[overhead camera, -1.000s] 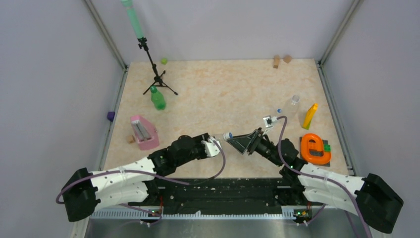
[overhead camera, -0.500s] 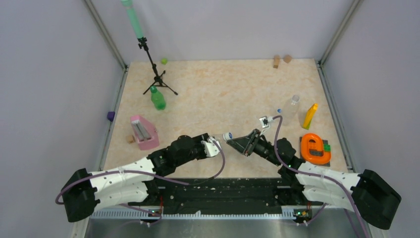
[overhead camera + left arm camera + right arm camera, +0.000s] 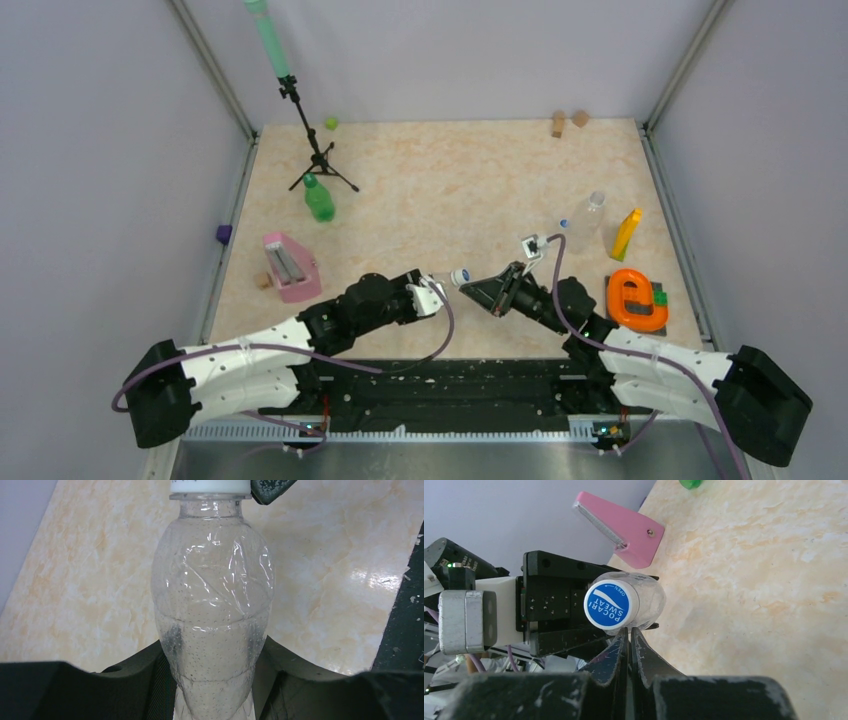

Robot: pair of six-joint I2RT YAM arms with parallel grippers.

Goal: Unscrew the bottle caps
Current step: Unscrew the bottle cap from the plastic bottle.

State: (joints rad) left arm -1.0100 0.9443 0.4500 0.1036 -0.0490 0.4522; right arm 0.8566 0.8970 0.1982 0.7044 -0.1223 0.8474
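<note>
Blue cap (image 3: pixel 610 605) reads POCARI SWEAT w/ a tiny OPEN arrow. It's on the clear bottle (image 3: pixel 212 605), which the left fingers (image 3: pixel 132 677) clamp sideways over the counter (image 3: pixel 450 180). Right fingers (image 3: pixel 611 662) are pressed together, tips at the cap's rim. Counter's beige marble-look, grey walls (image 3: pixel 100 150).

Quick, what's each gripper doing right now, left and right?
Left gripper: closed on the clear bottle.
Right gripper: closed, holding nothing, its tips right at the edge of the blue cap.
</note>
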